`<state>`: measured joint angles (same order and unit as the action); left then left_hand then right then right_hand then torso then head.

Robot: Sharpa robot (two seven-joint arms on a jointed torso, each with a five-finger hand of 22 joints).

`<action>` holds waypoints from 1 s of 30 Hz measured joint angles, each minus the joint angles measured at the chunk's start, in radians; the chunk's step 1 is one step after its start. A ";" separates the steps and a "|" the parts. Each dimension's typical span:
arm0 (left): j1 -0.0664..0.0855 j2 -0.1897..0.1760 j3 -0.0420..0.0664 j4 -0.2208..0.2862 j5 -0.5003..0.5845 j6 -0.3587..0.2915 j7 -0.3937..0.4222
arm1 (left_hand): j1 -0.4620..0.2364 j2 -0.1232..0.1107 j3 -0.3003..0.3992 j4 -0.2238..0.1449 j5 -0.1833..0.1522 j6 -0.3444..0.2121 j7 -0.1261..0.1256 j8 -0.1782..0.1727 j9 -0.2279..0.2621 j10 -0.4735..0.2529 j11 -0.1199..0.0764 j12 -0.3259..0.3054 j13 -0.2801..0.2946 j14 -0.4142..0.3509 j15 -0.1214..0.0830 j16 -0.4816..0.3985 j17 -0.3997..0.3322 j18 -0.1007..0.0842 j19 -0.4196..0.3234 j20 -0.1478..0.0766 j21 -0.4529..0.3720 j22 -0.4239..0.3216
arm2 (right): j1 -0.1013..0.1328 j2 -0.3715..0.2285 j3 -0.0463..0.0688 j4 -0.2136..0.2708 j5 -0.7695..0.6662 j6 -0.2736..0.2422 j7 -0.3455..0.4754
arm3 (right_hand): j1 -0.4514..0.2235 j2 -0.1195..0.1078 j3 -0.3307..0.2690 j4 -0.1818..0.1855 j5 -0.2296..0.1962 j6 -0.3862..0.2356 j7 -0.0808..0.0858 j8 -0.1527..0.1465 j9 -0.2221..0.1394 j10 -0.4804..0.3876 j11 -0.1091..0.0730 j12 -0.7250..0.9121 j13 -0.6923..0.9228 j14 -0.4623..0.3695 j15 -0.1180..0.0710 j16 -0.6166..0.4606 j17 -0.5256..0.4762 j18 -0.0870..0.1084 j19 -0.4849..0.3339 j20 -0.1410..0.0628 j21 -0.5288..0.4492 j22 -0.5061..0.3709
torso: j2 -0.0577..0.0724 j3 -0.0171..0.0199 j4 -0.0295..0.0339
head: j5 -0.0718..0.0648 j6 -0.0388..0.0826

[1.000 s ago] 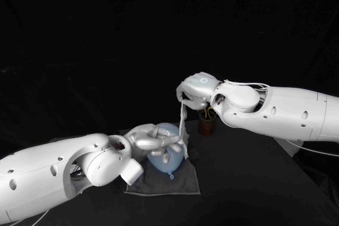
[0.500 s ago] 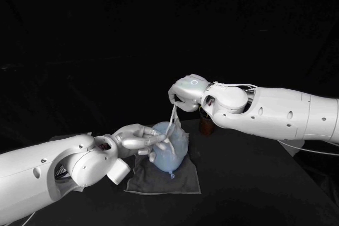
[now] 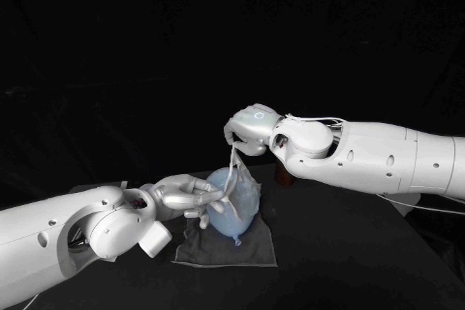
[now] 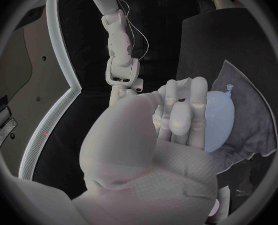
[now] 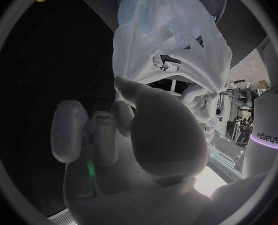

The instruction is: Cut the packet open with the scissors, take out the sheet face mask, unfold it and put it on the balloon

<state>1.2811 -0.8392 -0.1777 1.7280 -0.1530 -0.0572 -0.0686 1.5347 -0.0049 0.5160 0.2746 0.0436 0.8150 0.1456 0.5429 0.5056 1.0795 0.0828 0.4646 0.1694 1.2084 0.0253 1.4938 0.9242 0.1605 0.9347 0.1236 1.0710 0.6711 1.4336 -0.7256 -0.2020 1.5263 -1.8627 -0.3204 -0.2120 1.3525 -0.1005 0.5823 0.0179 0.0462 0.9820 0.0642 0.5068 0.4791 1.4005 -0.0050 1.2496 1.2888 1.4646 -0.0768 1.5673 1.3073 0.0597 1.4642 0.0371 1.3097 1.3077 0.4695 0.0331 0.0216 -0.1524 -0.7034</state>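
Right hand [image 3: 250, 130] has slid left, pinching the top of the mask [image 5: 170, 40] in the middle of the frame. The mask hangs down onto the balloon [image 3: 232, 212], which lies on a cloth [image 3: 232, 253] at lower middle. Left hand [image 3: 184, 194] fingers lie together at the mask's edge; I cannot tell if they pinch anything.

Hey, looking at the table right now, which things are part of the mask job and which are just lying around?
Job: sheet mask, hanging from the right hand; balloon beneath it; left hand, fingers at the mask's edge.
Lying about: grey cloth under the balloon; black table.
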 measured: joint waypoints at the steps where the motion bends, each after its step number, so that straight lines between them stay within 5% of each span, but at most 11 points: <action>1: 0.000 -0.002 0.000 0.000 -0.002 0.005 -0.002 | 0.001 0.001 0.000 0.000 -0.001 0.000 0.000 0.000 0.000 0.000 0.000 0.000 0.000 0.000 0.000 0.000 0.000 0.000 0.000 0.000 0.000 0.000 | 0.001 0.004 0.000 0.000 -0.003 0.000 0.000 | 0.000 0.000 0.000 0.000 0.000 0.000 0.000 0.000 0.000 0.000 0.000 0.000 0.000 0.000 0.000 0.000 0.000 0.000 0.000 -0.001 0.000 0.000 | 0.000 0.0004 0.0000 | 0.000 0.001; 17: 0.000 -0.035 0.000 -0.001 -0.029 0.095 -0.025 | 0.002 0.002 0.000 0.000 0.001 0.000 0.000 -0.002 0.000 0.000 0.000 -0.004 0.000 0.000 0.000 0.000 0.001 0.009 0.007 0.000 0.000 0.000 | 0.002 0.091 0.000 -0.072 -0.049 0.015 -0.003 | -0.001 -0.001 0.000 0.000 0.000 -0.001 0.000 0.000 0.000 0.000 0.000 0.000 0.000 0.000 0.000 -0.001 0.001 0.000 0.000 -0.003 -0.004 0.000 | 0.006 0.0010 0.0040 | 0.004 0.011; 30: 0.000 -0.054 0.000 -0.024 -0.028 0.066 -0.039 | 0.002 0.002 0.000 0.000 0.001 -0.001 0.000 -0.007 0.000 0.000 0.000 -0.004 0.000 0.000 0.001 0.000 -0.004 0.009 0.007 0.000 0.000 -0.001 | -0.001 0.167 0.000 -0.143 -0.066 0.036 0.007 | -0.001 -0.001 0.003 -0.003 0.000 0.002 0.002 -0.002 -0.001 0.000 0.000 -0.002 -0.002 0.000 0.000 0.000 0.001 0.000 0.000 -0.003 -0.008 0.000 | 0.008 -0.0008 0.0065 | 0.009 0.008</action>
<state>1.2809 -0.8936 -0.1777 1.7042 -0.1814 0.0086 -0.1081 1.5368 -0.0029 0.5159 0.2746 0.0446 0.8143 0.1452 0.5361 0.5059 1.0793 0.0829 0.4609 0.1690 1.2083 0.0259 1.4935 0.9203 0.1698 0.9419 0.1235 1.0709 0.6700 1.4325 -0.5590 -0.2018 1.3834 -1.9290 -0.2843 -0.2050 1.3511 -0.1018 0.5852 0.0149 0.0458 0.9839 0.0663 0.5046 0.4781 1.4000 -0.0051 1.2479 1.2865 1.4645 -0.0766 1.5673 1.3081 0.0598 1.4640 0.0342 1.3020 1.3081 0.4776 0.0323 0.0281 -0.1429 -0.6950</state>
